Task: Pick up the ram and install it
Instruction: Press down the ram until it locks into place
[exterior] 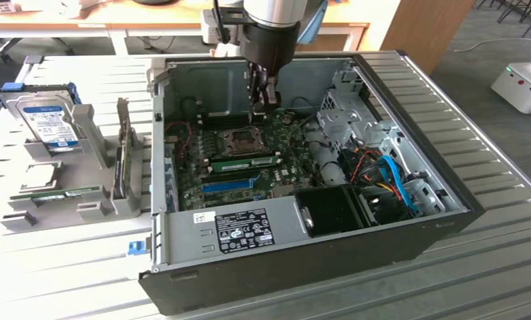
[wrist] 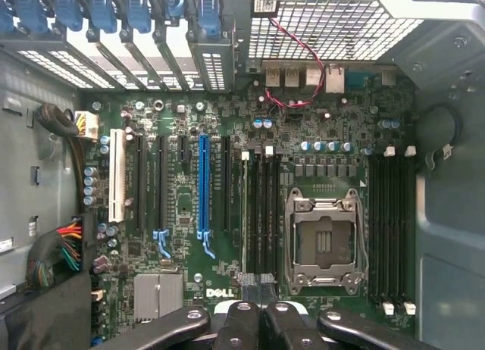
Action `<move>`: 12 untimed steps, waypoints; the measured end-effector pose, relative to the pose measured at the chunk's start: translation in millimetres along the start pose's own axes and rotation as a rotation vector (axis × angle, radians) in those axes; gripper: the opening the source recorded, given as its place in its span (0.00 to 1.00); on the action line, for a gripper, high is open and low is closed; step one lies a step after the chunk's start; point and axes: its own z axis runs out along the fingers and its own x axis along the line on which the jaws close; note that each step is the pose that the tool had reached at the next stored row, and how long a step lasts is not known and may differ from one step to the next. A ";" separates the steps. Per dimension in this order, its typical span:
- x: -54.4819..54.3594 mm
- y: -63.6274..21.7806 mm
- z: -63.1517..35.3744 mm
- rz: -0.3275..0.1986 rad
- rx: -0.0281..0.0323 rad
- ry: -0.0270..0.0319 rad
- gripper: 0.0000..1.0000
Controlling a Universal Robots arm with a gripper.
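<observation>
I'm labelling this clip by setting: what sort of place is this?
Probably a robotics lab or workshop set up for computer assembly: an open black desktop computer case lies on a ridged grey metal workbench, a grey parts rack beside it, wooden desks behind.

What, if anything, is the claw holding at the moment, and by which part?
Nothing, as far as the views show: the claw is shut with nothing between its tips, above the motherboard.
</observation>
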 end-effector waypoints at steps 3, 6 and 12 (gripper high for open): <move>0.0 0.1 -2.0 0.000 0.0001 0.0000 0.11; 0.0 0.1 -4.1 0.000 0.0001 -0.0002 0.11; -0.1 0.3 -7.2 0.000 0.0002 -0.0003 0.11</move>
